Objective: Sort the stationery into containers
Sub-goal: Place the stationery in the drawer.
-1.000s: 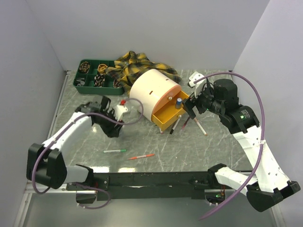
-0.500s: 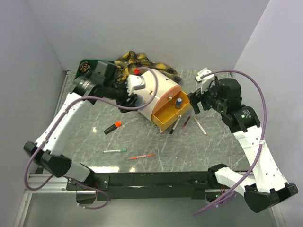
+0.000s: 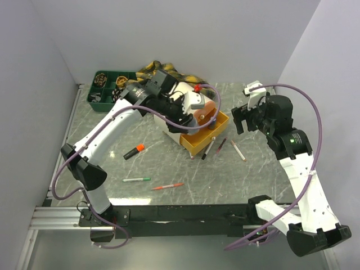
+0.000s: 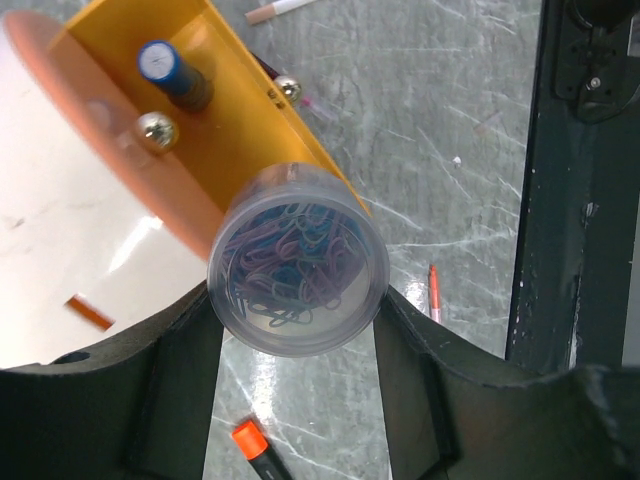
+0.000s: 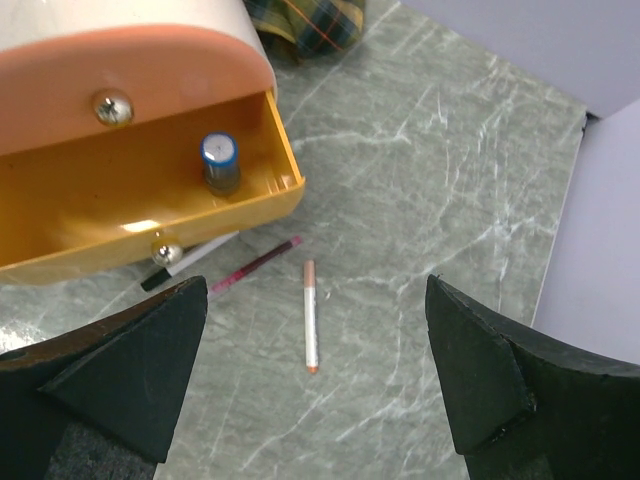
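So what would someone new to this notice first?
The left gripper holds a clear tub of coloured paper clips over the open orange drawer of the cream drum. The right gripper hangs wide open beside the drawer, above loose pens on the marble table.

I look down on a table (image 3: 253,180) with a grey-green marble pattern and thin white veins. Plain pale walls close it in on three sides: the back wall (image 3: 185,34), the left wall (image 3: 28,84) and the right wall (image 3: 332,67). A black rail (image 3: 180,214) runs along the near edge, and a metal strip (image 3: 68,124) along the left edge. The light is even, the shadows are soft, and I see small bright reflections on the marble.
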`<state>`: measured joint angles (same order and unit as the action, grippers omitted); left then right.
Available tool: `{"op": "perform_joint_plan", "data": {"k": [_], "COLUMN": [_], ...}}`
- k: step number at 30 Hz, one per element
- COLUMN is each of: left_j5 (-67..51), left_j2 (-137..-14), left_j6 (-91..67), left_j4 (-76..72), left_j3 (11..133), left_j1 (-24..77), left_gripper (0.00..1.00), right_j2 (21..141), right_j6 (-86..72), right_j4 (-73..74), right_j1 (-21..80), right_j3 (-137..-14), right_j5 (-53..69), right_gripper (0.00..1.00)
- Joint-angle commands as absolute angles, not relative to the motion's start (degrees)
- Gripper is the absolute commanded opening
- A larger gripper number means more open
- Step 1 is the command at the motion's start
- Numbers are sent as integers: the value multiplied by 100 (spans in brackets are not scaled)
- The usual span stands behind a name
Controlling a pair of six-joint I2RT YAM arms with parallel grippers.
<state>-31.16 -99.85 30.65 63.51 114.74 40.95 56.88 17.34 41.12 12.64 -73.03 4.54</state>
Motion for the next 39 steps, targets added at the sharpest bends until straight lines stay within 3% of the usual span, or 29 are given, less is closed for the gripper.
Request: {"op": "perform_joint_plan", "data": {"k": [1,22,39], "left_j5": [-2971,-1319,-976], "left_j2": [-10107,-10608,-11153], "left_j6": [3067,2751,2505], "left_j4": [6363,5924,6188], "left_j3": [11795,11637,11672], "left_j1": [4368,5088,5142], "left_gripper": [25,25,27], "right_j2": [5353,4922,4746], "right_j6": [1652,1731,1802], "right_j4": [3990,4061,4061], "right_j1": [1169,1116,1107], "right_j3": [-7137,-6689,-6372], "right_j5": [457,475,571], "right_gripper": [95,95,95]}}
